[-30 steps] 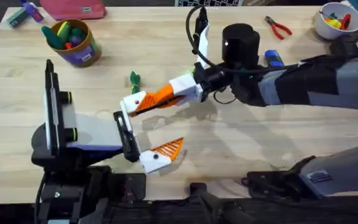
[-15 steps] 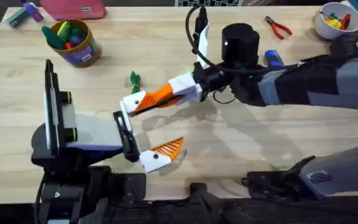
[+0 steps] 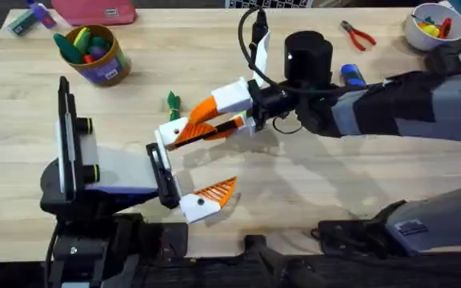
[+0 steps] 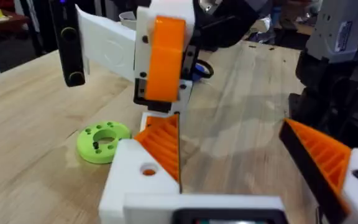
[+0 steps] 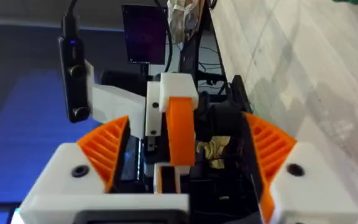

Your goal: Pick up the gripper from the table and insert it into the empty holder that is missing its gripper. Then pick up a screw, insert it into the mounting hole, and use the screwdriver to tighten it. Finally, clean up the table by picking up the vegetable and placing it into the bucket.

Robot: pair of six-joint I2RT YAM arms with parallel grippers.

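The orange gripper [image 3: 192,133] [image 4: 164,142] sits in the white holder [image 3: 170,134] [image 4: 143,186] on the far side of my left gripper [image 3: 218,156] [image 4: 227,124], which stands open. A round hole shows in the holder's face. My right gripper [image 3: 206,120] [image 5: 185,121] is open around that orange piece, its pads [image 5: 103,148] apart from it on both sides. The dark-green vegetable [image 3: 172,102] lies on the table just beyond the holder. At the far left stands the brown-gold bucket [image 3: 96,56]. The blue screwdriver [image 3: 350,74] peeks out behind the right arm. The screw stands in the lime-green disc.
Red-handled pliers [image 3: 360,34] and a white bowl [image 3: 430,26] are at the back right. A lime-green disc [image 4: 103,135] lies on the table near the holder. A pink pouch [image 3: 94,11] sits at the back left. Bare wood spans the table's middle front.
My right gripper has opened and let go of the orange gripper, which stays in the holder. The left arm has not moved.
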